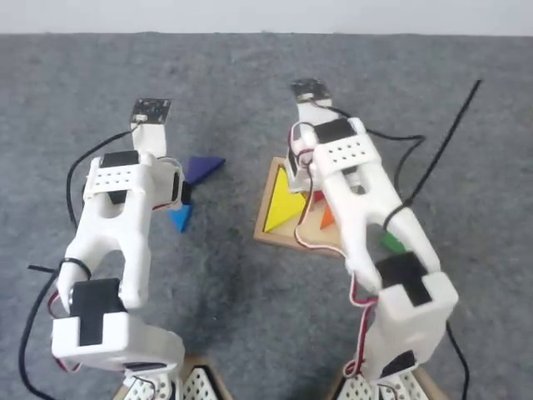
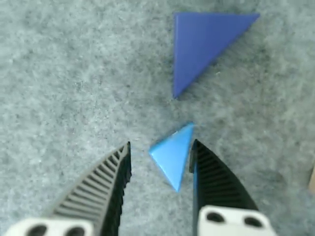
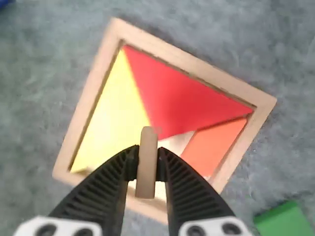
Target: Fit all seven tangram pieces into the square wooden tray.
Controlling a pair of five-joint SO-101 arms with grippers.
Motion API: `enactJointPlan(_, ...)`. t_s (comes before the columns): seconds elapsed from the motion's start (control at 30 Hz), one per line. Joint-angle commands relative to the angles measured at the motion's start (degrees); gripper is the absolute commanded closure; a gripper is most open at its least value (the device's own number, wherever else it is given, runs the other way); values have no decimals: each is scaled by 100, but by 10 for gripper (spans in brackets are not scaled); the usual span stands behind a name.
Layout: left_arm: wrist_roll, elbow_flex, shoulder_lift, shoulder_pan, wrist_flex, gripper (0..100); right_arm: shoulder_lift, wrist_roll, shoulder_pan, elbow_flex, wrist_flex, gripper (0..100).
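On the left side of the grey surface, the left tool [image 2: 161,144] hangs low with its fingers apart, straddling the light blue triangle [image 2: 172,155]. The piece lies flat between them, hard up against one finger [image 2: 211,172] and apart from the other. Its long edge runs roughly along the fingers rather than across them, so a closing squeeze would probably catch it by that edge and the opposite corner. Just beyond it, the dark blue triangle [image 2: 199,44] lies flat and untouched. Further right sits the wooden tray [image 3: 194,69], nearer the right arm than the left. It holds the yellow triangle [image 3: 115,118], the red triangle [image 3: 182,98] and the orange piece [image 3: 214,145], with a bare gap between them. Over that gap the right tool [image 3: 146,150] is clamped on a tan piece [image 3: 146,167], held on edge. A green piece [image 3: 283,221] lies outside the tray.
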Motion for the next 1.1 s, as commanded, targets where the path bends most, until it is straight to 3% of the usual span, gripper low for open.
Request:
enactJointPlan(0.0,35,-22,-308,-26,-97,808,180,-185,-66,-167,-462,986)
enactJointPlan(0.27,26,-22,-308,0,-97,808,259,-167,-92,-167,-760,980)
enactJointPlan(0.47,26,-22,-308,0,-97,808,268,-149,-330,-141,-734,890)
enactJointPlan(0.9,18,31,-316,-9,-105,808,259,-149,-655,-70,-629,894)
enactJointPlan(1.07,18,31,-316,0,-114,808,242,-149,-1138,-70,-576,894)
